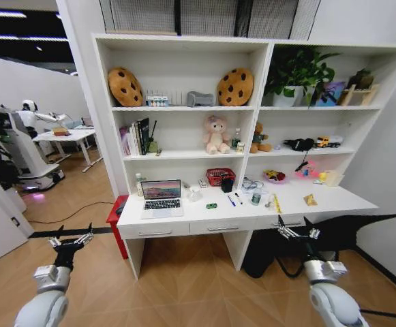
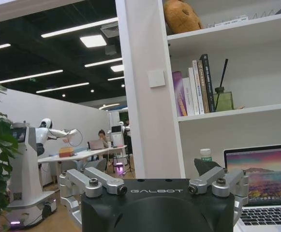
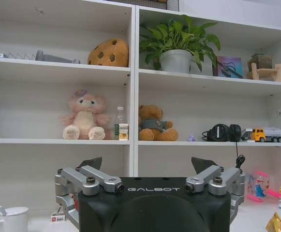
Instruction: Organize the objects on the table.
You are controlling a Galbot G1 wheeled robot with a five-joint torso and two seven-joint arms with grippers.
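Nearest the camera, both arms are held out level in front of the robot, well short of the desk. The left gripper (image 1: 71, 240) hovers over the wooden floor ahead of the desk's left end, its fingers spread apart with nothing between them. The right gripper (image 1: 298, 234) hovers likewise ahead of the desk's right side, fingers apart and empty. This looks like a ready pose: jaws already wide so that either arm can reach in once the base closes the gap.

Beyond them stands the white desk (image 1: 334, 199), its three shallow drawers shut. The clutter to be tidied lies scattered across its top. The silver laptop (image 1: 161, 197) sits open at the left, screen lit, turned toward the front edge as if left mid-use. Just right of it lies the tiny green toy car (image 1: 212, 205), then two pens (image 1: 234, 199) side by side, the small green can (image 1: 255, 198) upright, the yellow strip (image 1: 277, 203) lying flat, and the gold snack packet (image 1: 310, 199) nearest the right end. Behind these, against the back, are a white mug (image 1: 194, 193) and a red basket (image 1: 219, 176). Nothing seems sorted yet, so the task appears to be at its start.

Farther back, the shelf unit (image 1: 184, 107) holds a pink plush bear (image 1: 216, 134) and a brown bear (image 1: 258, 138), arranged for display and seemingly not part of the job.
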